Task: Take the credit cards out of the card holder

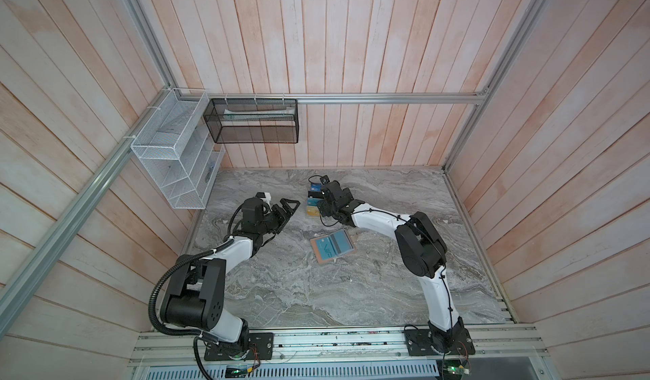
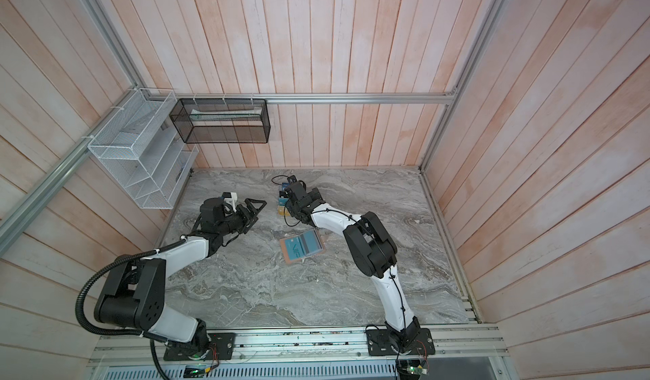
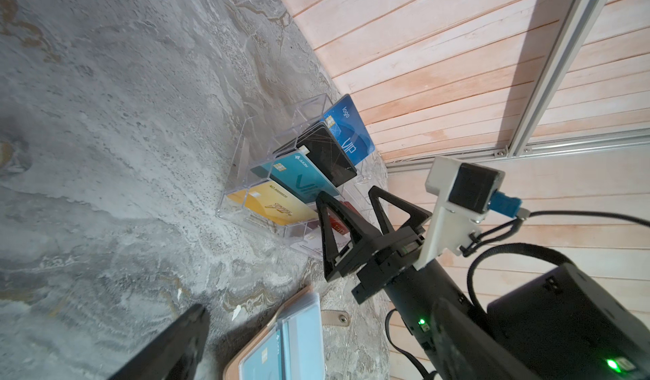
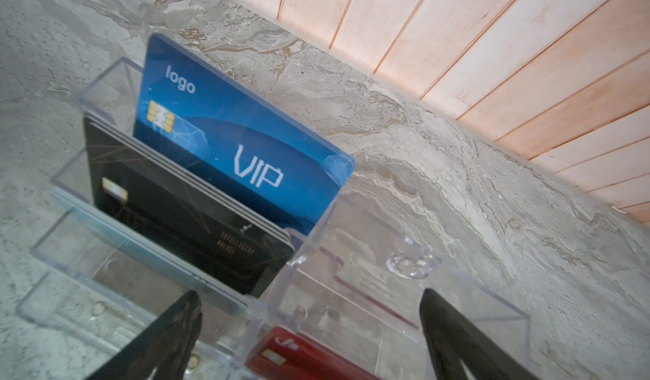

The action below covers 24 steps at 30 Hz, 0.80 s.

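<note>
Top view. We see the grey marble-patterned tabletop (image 1: 281, 290) bearing, near its middle, the tan-pink leather-like booklet card holder (image 1: 333, 245). It is laid open and flat, and we judge that this keeps its clear sleeves facing up for access. Two credit cards, a teal one lettered VIP (image 1: 324, 249) and a blue-grey one with a darker stripe (image 1: 340, 240), sit side by side in its sleeves, so the task is unfinished. Beyond it stands the clear acrylic tiered card stand (image 3: 239, 156), holding blue, black, teal and yellow plastic cards (image 3: 329, 156) upright, probably as the receiving rack. The right gripper (image 4: 309, 301) hovers over the stand's front tier, jaws spread wide and empty; whether it touches the stand we cannot tell. The left gripper (image 1: 290, 210) hangs above bare table near the stand, likewise spread wide, grasping nothing.
</note>
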{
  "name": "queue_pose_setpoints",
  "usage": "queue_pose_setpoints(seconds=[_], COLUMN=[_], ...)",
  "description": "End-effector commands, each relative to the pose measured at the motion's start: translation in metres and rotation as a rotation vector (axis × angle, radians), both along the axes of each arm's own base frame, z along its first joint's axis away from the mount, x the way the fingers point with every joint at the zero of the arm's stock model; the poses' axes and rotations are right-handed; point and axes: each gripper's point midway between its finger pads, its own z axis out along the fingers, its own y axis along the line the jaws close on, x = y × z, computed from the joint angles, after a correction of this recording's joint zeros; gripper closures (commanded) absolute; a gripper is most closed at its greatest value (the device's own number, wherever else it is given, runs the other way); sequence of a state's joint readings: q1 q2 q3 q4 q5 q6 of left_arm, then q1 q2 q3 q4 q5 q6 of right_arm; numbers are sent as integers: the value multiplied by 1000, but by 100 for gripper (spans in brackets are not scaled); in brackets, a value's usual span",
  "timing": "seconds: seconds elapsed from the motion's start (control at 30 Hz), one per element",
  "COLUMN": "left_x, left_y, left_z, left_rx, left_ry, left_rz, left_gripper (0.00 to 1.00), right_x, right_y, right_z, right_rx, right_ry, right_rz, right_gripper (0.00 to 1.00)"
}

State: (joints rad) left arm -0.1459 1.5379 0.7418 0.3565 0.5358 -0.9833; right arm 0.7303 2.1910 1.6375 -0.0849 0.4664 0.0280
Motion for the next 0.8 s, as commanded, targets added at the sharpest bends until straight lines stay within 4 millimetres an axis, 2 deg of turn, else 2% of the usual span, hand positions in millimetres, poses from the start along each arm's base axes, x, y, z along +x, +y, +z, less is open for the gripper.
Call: queue_pose_setpoints(seconds=[0.0,0.2,0.4,0.57,0.77], left_x=[-1,-6,-10,-19,-37], left_y=[-1,-3,-4,-6,-15], left_z=[8,5,13,24,27], left_rx=[-22,-36,-34,-20,-39], left_ry=[-34,-26,-48,-68,-52], left_rz=[-12,-19,-23,-25,-55], left_gripper=[0,0,0,0,0], right_x=[7,3,-8,-26,-59], right_y=[-8,-4,-4,-12,-32], right_z=[1,13,45,83,114], right_rx=[7,50,120,203,311], right_ry=[-2,-9,-24,-43,-36], right_rz=[-52,-31,-2,13,10], right_gripper=[2,2,2,2,2])
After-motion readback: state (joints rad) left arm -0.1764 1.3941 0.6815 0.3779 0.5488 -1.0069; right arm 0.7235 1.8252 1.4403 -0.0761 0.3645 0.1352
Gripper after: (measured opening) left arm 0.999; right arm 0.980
